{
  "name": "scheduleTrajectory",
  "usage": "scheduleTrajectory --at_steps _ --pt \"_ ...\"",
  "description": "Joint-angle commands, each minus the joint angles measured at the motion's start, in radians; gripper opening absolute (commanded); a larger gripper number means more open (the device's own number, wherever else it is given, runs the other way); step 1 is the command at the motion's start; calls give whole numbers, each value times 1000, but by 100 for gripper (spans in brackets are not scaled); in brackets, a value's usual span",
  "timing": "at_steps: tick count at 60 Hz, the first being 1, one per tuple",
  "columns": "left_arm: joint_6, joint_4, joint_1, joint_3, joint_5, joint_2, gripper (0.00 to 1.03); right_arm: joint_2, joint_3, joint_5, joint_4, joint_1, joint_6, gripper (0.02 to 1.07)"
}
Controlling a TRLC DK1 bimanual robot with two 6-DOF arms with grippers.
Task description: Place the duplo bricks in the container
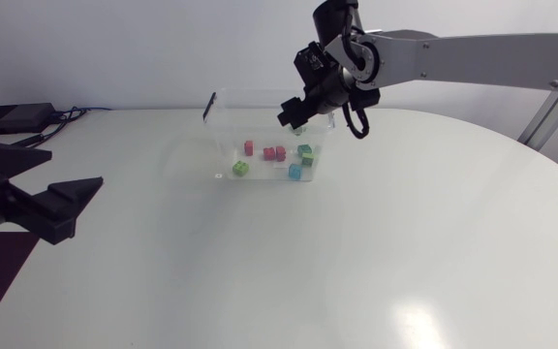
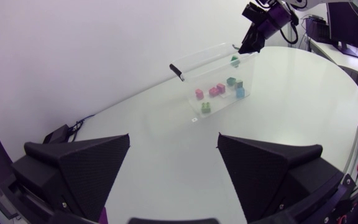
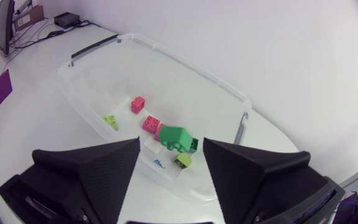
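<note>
Update: right gripper hanging wide open over container, gripping nothing; green brick just beneath. We're planning lifting straight up, clearing its rim.

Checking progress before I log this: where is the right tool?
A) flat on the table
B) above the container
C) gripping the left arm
B: the right tool hangs open over the container, with bricks lying inside below it.
</note>
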Motion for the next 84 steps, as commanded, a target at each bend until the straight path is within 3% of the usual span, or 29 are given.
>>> scheduleTrajectory --at_steps 1,22,39,84 --pt "-27 -15 16 -30 -3 -38 99 12 23 15 22 -16 11 102" --pt "-30 -19 36 -66 -25 -167 99 -318 -296 111 172 -36 11 102" --pt "-36 -56 36 -115 -48 -252 99 -615 -534 118 142 -103 -12 102" --pt "-47 28 17 -204 -42 -433 99 -1206 -933 202 205 -212 -58 102"
